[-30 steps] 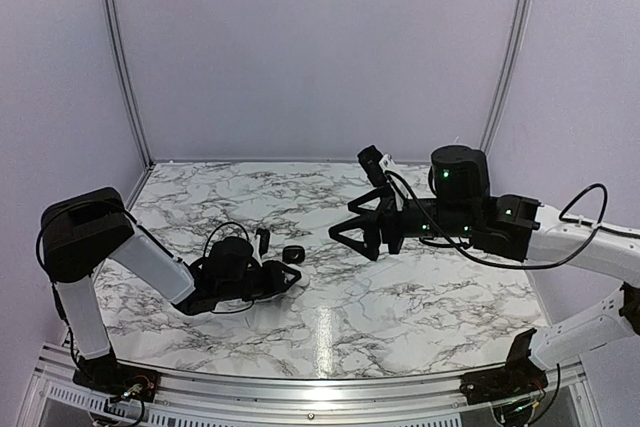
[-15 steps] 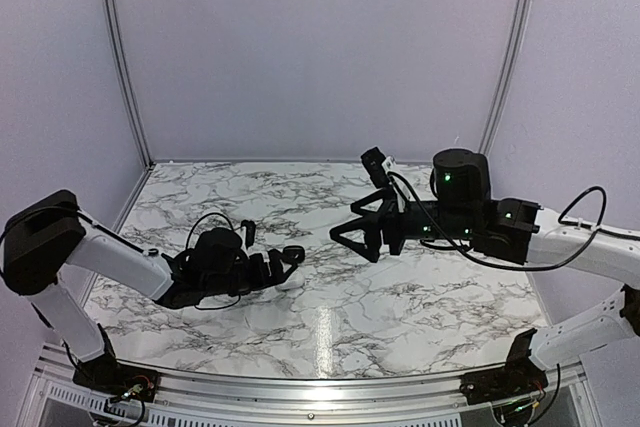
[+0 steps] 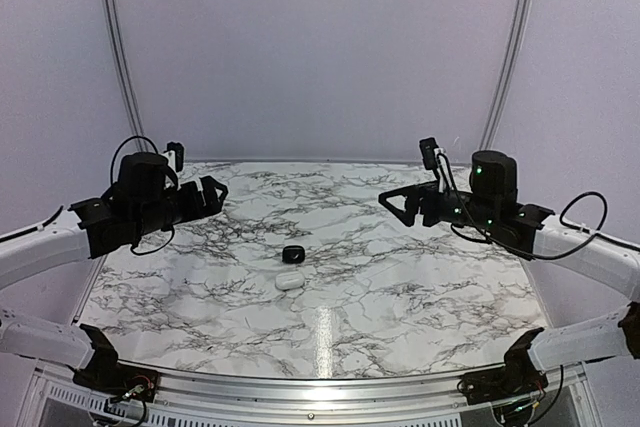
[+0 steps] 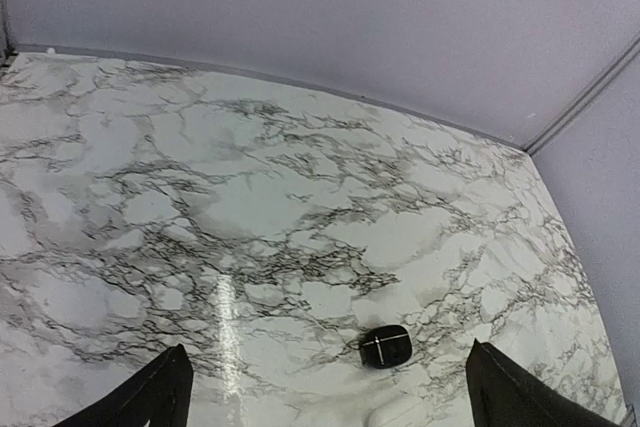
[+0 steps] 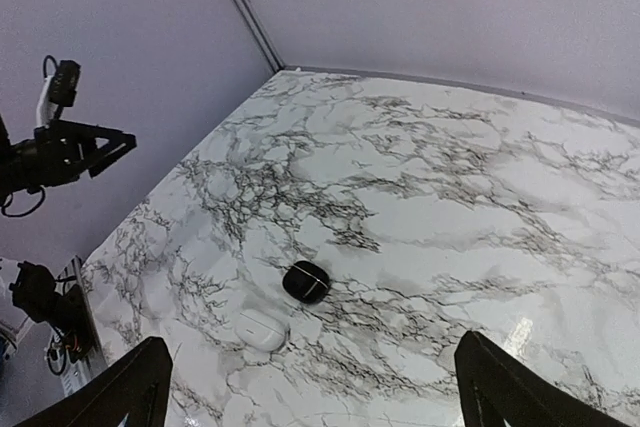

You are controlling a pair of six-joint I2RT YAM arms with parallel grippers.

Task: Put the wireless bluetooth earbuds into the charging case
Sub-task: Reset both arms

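Apparently the work is done: the left hand and the right hand hang high, fingers apart and empty. This leaves the black oval case shut mid-bench, just beside a white rounded object. No earbuds show, so they are presumably inside.

So both my arms are the same deal: smooth white shells on the long links of my left arm and right arm, with chunky black round housings at the joints. My left hand and right hand are all black with pointy wedge fingers. Thin black cables loop off the wrists, and little green lights glow on the right arm.
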